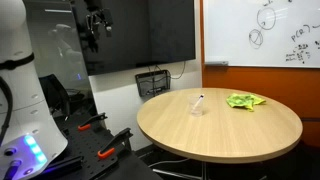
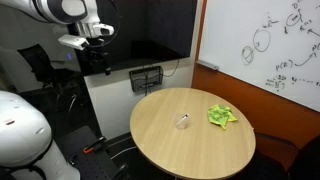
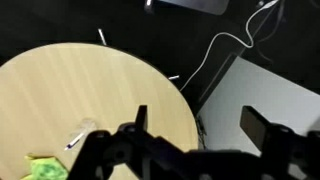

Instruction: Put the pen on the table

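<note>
Fingers (image 3: pixel 141 120) spread wide, nothing between them: in the wrist view we look down past the gripper (image 3: pixel 200 128) onto the rim of a round wooden table (image 3: pixel 60 90), with dark floor and a white cable (image 3: pixel 225 45) to the right. In both exterior views we find the gripper (image 1: pixel 94 32) (image 2: pixel 98 38) raised high at the far left, in front of a dark screen (image 1: pixel 150 30), well apart from the table. The pen (image 1: pixel 201 100) (image 2: pixel 184 119) stands tilted in what looks to us like a small clear cup (image 1: pixel 198 107) near the middle of the tabletop; we cannot make out the cup's detail. A crumpled green cloth (image 1: pixel 245 100) (image 2: pixel 222 116) lies on the table to the right of the pen, apart from it. On the wall to the right hangs a whiteboard (image 1: pixel 265 30) with scribbled diagrams, and a wire basket (image 1: pixel 152 82) sits beyond the table's far edge.
</note>
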